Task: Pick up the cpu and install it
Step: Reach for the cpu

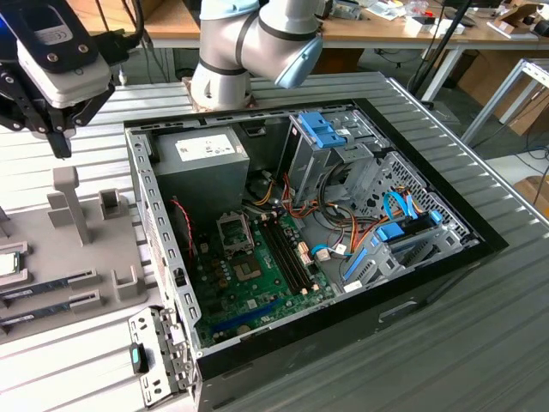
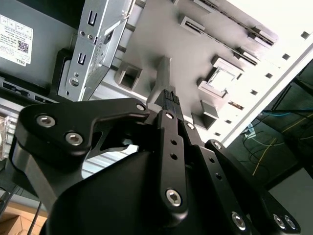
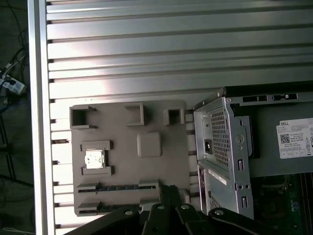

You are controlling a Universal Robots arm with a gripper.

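My gripper hangs above the grey tray, clenched on nothing, its tips pressed together. The cpu lies flat in a square pocket near the tray edge farthest from the open computer case, well apart from me. The tray sits on the ribbed table just beside the case. A white printed label is stuck on the power supply.
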